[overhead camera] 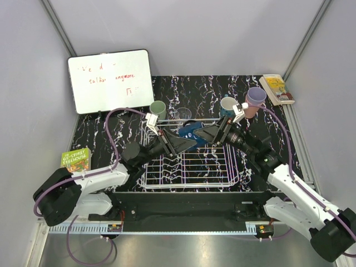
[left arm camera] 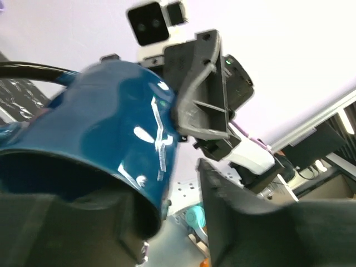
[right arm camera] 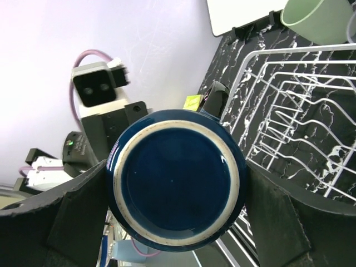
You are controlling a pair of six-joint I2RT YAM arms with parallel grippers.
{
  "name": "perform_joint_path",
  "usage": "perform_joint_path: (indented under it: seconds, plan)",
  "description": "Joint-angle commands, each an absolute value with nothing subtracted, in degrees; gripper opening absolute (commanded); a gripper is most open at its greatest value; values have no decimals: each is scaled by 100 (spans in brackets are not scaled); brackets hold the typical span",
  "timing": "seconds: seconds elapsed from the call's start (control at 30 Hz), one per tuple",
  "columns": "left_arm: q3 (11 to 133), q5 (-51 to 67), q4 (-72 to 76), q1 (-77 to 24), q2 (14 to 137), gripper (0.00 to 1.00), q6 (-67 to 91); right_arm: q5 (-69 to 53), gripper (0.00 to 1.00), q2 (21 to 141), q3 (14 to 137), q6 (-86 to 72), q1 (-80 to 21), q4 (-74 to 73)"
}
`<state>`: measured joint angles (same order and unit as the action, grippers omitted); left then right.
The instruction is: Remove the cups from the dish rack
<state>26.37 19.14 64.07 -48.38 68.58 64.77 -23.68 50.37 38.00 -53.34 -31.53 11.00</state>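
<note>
Above the dish rack [overhead camera: 189,167], right fingers [right arm camera: 278,222] clamp the dark blue cup [right arm camera: 177,179]; left fingers [left arm camera: 239,222] straddle its rim, apart. Likely handover: left closes next, right releases.

We see a black-framed whiteboard [overhead camera: 110,80] propped at the table's far left corner, with faint red scribbles across it. The table [overhead camera: 194,89] is black with white marbled veins. A yellowish book [overhead camera: 276,89] lies flat at the far right edge, and a green book [overhead camera: 75,159] with "Treehouse" on its cover sits at the left edge, closer to the near side. Pale grey walls [overhead camera: 222,33] close in the table on three sides.
</note>
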Motion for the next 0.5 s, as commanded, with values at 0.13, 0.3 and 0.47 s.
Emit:
perform_joint_path:
  seconds: [0.13, 0.3, 0.47]
  plan:
    - [3102, 2197, 6786, -4930, 7163, 0, 6442, -2426, 0, 4676, 3867, -5248, -3129, 1521]
    - [3304, 2110, 5970, -4948, 7111, 0, 6276, -2321, 16, 4588, 4060, -5010, -3129, 1065]
    - [3742, 1583, 3827, -5001, 6628, 0, 5504, -1689, 97, 4333, 4455, -4317, -3129, 99]
